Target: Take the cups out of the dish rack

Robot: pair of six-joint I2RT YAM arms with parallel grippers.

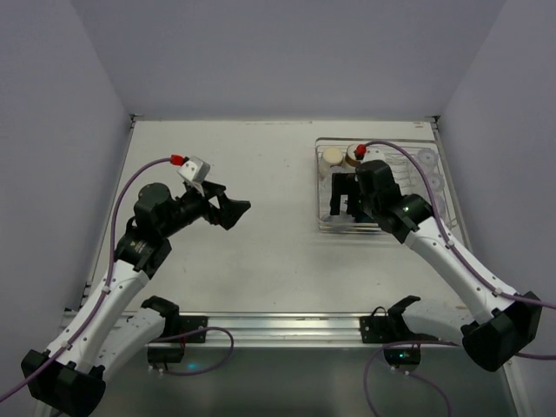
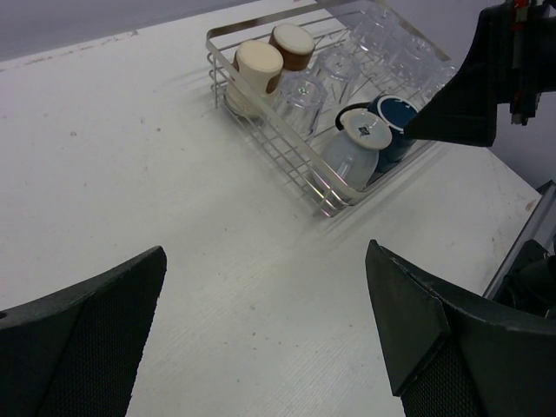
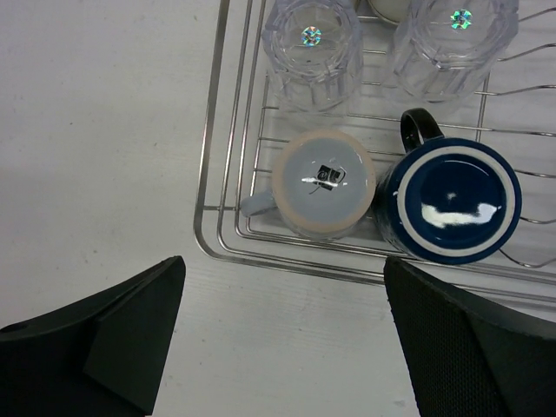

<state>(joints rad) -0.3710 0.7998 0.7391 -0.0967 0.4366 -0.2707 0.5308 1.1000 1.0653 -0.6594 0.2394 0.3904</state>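
The silver wire dish rack (image 1: 317,178) stands at the back right. It also shows in the left wrist view (image 2: 261,130) and the right wrist view (image 3: 213,130). Upside down in its near corner are a light blue-grey mug (image 3: 323,184) and a dark navy mug (image 3: 452,198). Clear tumblers (image 3: 313,48) stand behind them. A cream cup and a brown cup with a cream top (image 2: 259,62) stand at the far corner. My right gripper (image 3: 282,287) is open and empty, hovering above the rack's near edge in front of the light mug. My left gripper (image 2: 266,261) is open and empty above the bare table, well left of the rack.
The white table (image 1: 252,252) has tall walls at the left, back and right. A metal rail (image 1: 278,326) with the arm bases runs along the near edge. My right arm (image 2: 469,87) looms over the rack in the left wrist view.
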